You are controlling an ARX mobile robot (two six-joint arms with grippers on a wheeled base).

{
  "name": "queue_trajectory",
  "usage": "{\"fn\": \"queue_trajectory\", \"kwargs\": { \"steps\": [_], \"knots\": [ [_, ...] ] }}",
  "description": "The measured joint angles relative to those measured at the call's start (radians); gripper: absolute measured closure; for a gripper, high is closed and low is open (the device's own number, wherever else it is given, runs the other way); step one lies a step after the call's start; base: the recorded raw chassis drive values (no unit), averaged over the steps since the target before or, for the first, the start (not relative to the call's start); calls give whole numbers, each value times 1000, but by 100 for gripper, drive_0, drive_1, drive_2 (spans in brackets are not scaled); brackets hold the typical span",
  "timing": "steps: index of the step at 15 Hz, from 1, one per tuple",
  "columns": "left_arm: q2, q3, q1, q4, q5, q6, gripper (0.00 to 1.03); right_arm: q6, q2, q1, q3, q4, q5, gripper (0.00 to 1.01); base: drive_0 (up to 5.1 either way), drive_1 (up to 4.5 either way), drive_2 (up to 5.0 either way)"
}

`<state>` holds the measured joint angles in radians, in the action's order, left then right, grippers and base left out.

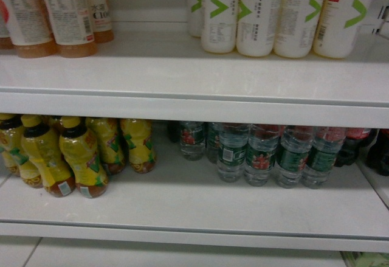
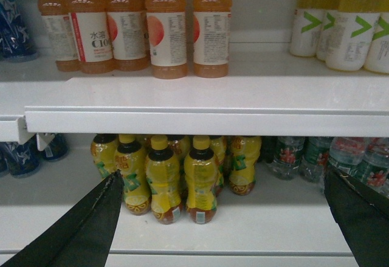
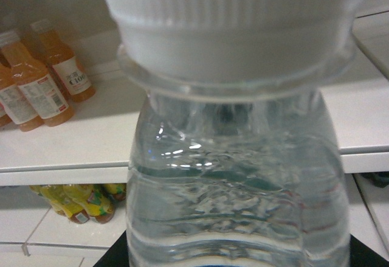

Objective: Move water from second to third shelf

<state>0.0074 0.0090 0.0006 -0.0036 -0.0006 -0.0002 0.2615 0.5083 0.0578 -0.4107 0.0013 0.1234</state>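
In the right wrist view a clear ribbed water bottle (image 3: 237, 176) with a white cap (image 3: 234, 17) fills the frame. My right gripper (image 3: 237, 262) is shut on its body, and only the dark fingers (image 3: 364, 258) show, at the bottom corners. Behind the bottle lies the white upper shelf (image 3: 73, 139). Several more water bottles (image 1: 261, 154) with green labels stand on the lower shelf (image 1: 182, 203), also seen in the left wrist view as water bottles (image 2: 316, 157). My left gripper (image 2: 223, 179) is open and holds nothing, in front of the lower shelf. Neither gripper shows in the head view.
Yellow tea bottles (image 1: 73, 154) crowd the lower shelf's left side. Dark cola bottles (image 1: 361, 145) stand at its far right. On the upper shelf (image 1: 182, 72) are orange juice bottles (image 1: 61, 14) at left and white bottles with green chevrons (image 1: 273, 14) at right. Blue packs (image 2: 15, 30) sit further left.
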Motion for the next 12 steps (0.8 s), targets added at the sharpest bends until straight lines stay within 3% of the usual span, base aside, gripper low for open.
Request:
{"fn": "queue_trajectory", "kwargs": {
  "steps": [12],
  "knots": [
    [0, 0, 0, -1, 0, 0, 5, 0, 0, 0, 0, 0, 0, 59, 0, 0, 0]
  ]
}}
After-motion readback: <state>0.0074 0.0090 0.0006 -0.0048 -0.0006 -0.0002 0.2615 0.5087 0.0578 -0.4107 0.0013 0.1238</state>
